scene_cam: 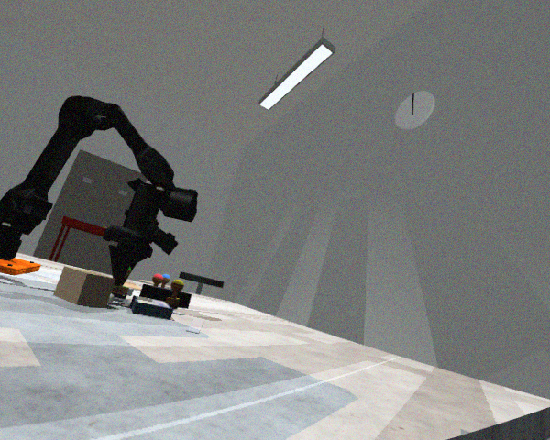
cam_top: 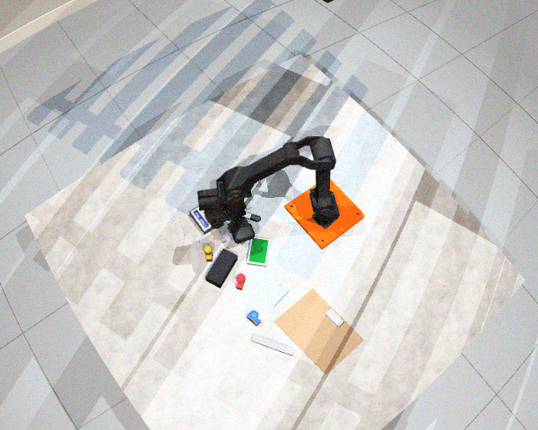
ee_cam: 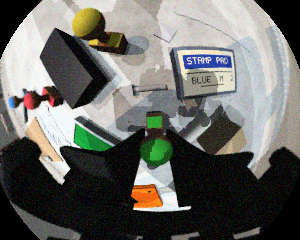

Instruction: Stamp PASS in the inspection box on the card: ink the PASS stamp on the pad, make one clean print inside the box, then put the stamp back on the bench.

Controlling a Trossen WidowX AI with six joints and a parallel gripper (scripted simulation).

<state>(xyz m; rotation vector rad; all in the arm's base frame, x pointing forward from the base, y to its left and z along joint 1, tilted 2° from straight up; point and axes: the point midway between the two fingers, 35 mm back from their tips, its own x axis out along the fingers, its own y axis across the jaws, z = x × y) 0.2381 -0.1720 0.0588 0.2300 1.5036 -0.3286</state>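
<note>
My gripper (scene_cam: 119, 285) (ee_cam: 156, 132) is shut on the stamp with a green knob (ee_cam: 156, 151), upright with its base at or just above the bench; the arm hides it in the top view. A green ink pad (cam_top: 258, 251) (ee_cam: 90, 138) in a pale frame lies beside it. The closed case marked STAMP PAD BLUE (cam_top: 201, 219) (scene_cam: 151, 308) (ee_cam: 206, 80) lies on the other side. The card is washed out in the top view; only a thin blue line (cam_top: 281, 299) shows clearly. Its box and any print cannot be read.
A yellow-knobbed stamp (cam_top: 208, 250) (scene_cam: 176, 285) (ee_cam: 89, 24) stands by a black block (cam_top: 221, 267) (ee_cam: 70, 70). Red (cam_top: 240, 279) and blue (cam_top: 253, 315) stamps stand beyond. A brown box (scene_cam: 83, 286) (ee_cam: 220, 130) is close to my gripper. A tan board (cam_top: 311, 328) carries a white block (cam_top: 334, 317).
</note>
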